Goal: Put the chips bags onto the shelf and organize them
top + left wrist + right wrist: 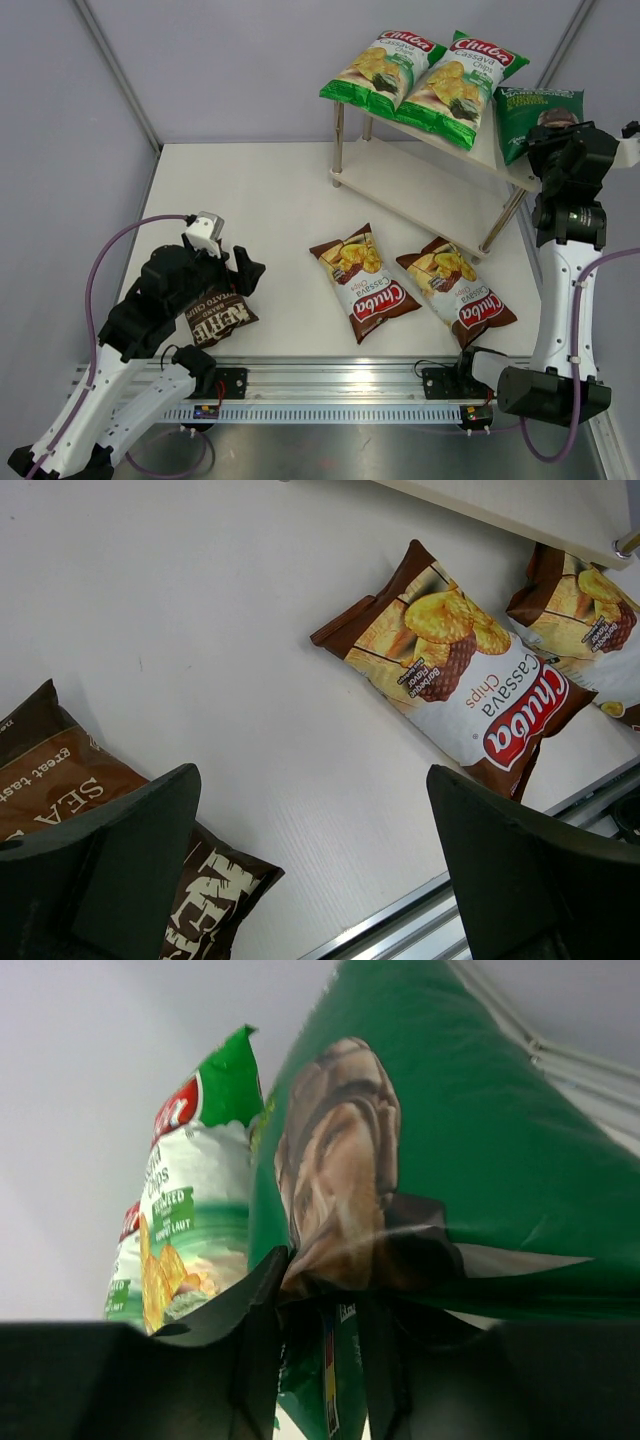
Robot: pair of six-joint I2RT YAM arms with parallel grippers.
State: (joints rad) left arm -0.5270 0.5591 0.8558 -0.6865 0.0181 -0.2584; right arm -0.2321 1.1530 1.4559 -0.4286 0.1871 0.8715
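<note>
Pinching glossy dark-green portrait bag at cream-white two-tier shelf with right gripper; holding left gripper spread wide above dark-brown Kettle bag.

Top view high, wide; wrists close; left shares brown-red bag.

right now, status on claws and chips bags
Left claw open, by Kettle bag. Right claw shut on dark green bag at shelf top. Two brown-red bags on table. Nothing blocking.

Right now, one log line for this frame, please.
left gripper: open, by Kettle bag | right gripper: shut on portrait bag, shelf top | green Chuba bags: shelf top | brown-red Chuba bags: table
</note>
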